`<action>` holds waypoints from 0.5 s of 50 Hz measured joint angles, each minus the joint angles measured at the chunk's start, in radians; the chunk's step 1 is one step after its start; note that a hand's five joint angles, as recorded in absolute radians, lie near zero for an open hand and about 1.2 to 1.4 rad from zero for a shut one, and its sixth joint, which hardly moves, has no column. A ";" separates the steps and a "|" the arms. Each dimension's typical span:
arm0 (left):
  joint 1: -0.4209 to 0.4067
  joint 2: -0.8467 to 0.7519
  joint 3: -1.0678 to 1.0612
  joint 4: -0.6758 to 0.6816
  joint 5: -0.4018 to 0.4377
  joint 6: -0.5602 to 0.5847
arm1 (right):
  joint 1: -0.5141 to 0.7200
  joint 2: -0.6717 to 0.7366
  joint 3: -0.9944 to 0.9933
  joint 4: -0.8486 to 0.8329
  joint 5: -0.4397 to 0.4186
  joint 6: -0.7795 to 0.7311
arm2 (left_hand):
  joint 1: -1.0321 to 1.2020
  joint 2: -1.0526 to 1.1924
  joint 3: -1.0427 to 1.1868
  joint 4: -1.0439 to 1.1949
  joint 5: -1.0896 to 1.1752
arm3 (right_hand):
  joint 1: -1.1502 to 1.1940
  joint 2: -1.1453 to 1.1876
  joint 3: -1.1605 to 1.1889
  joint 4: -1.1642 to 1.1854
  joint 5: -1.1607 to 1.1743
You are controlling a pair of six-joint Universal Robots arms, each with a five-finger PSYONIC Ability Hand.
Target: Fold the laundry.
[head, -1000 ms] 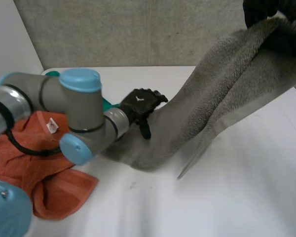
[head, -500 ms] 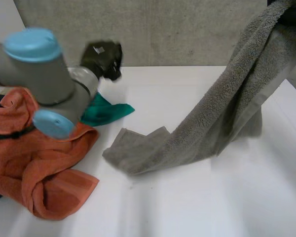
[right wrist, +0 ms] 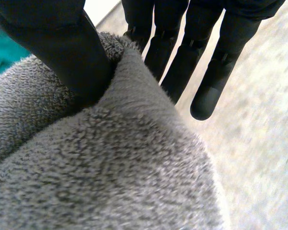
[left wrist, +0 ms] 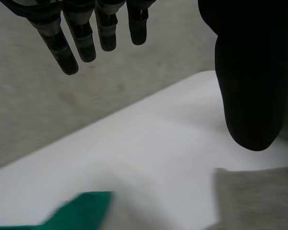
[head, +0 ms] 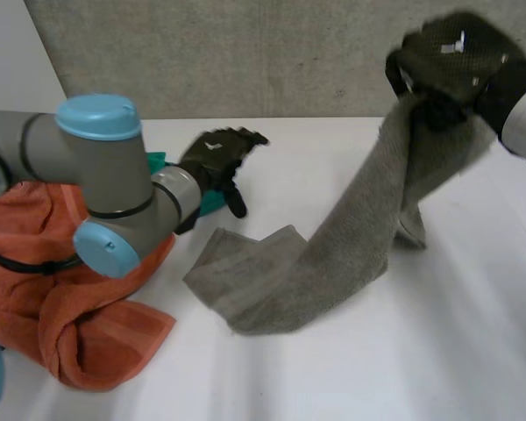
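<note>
So, my right hand (head: pixel 447 63) has its thumb and fingers (right wrist: pixel 207 91) pinched on the top end of the grey towel (head: pixel 333 254), holding it up in the air. The towel's other end lies bunched on the white table (head: pixel 403 368). My left hand (head: pixel 215 158) hovers just beside that low end, fingers straight and apart, holding nothing. A green cloth (left wrist: pixel 81 211) and an orange towel (head: pixel 61 298) sit to the left of that low end.

Robot lab, white table (head: pixel 377 368), bare grey wall (head: pixel 245 53)
</note>
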State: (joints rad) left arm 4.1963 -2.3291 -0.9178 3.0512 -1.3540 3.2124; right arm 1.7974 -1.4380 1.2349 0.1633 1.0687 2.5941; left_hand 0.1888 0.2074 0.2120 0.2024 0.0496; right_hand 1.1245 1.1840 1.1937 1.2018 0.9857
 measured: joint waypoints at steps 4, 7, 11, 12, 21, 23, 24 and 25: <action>-0.034 -0.051 0.056 -0.053 0.068 -0.020 | 0.018 -0.068 -0.015 -0.028 -0.037 0.092 | 0.000 0.000 0.000 0.000 0.000 | 0.000 0.000 0.000 0.000 0.000; -0.059 -0.083 0.092 -0.077 0.099 -0.031 | 0.024 -0.108 -0.023 -0.039 -0.076 0.153 | 0.000 0.000 0.000 0.000 0.000 | 0.000 0.000 0.000 0.000 0.000; -0.096 -0.126 0.135 -0.093 0.117 -0.046 | 0.042 -0.144 -0.040 -0.051 -0.114 0.220 | 0.000 0.000 0.000 0.000 0.000 | 0.000 0.000 0.000 0.000 0.000; -0.105 -0.133 0.141 -0.098 0.120 -0.050 | 0.046 -0.148 -0.046 -0.052 -0.117 0.229 | 0.000 0.000 0.000 0.000 0.000 | 0.000 0.000 0.000 0.000 0.000; -0.149 -0.101 0.109 -0.195 0.194 -0.138 | 0.030 -0.071 -0.105 -0.051 -0.083 0.238 | 0.998 0.970 0.955 0.971 0.930 | 0.000 0.000 0.000 0.000 0.000; -0.139 -0.074 0.084 -0.199 0.197 -0.158 | 0.017 -0.039 -0.113 -0.048 -0.073 0.223 | 0.998 0.986 0.975 0.993 0.932 | 0.000 0.000 0.000 0.000 0.000; -0.130 -0.056 0.070 -0.196 0.193 -0.169 | 0.008 -0.016 -0.118 -0.047 -0.065 0.211 | 0.998 0.988 0.977 0.996 0.932 | 0.000 0.000 0.000 0.000 0.000; -0.122 -0.041 0.059 -0.188 0.186 -0.177 | 0.003 0.002 -0.123 -0.046 -0.058 0.202 | 0.998 0.988 0.977 0.996 0.932 | 0.000 0.000 0.000 0.000 0.000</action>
State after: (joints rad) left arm 4.0746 -2.3697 -0.8586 2.8634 -1.1684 3.0350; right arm 1.8001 -1.4363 1.1119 0.1177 1.0111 2.7956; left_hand 1.1872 1.1956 1.1891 1.1986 0.9814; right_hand 1.1245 1.1839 1.1937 1.2018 0.9857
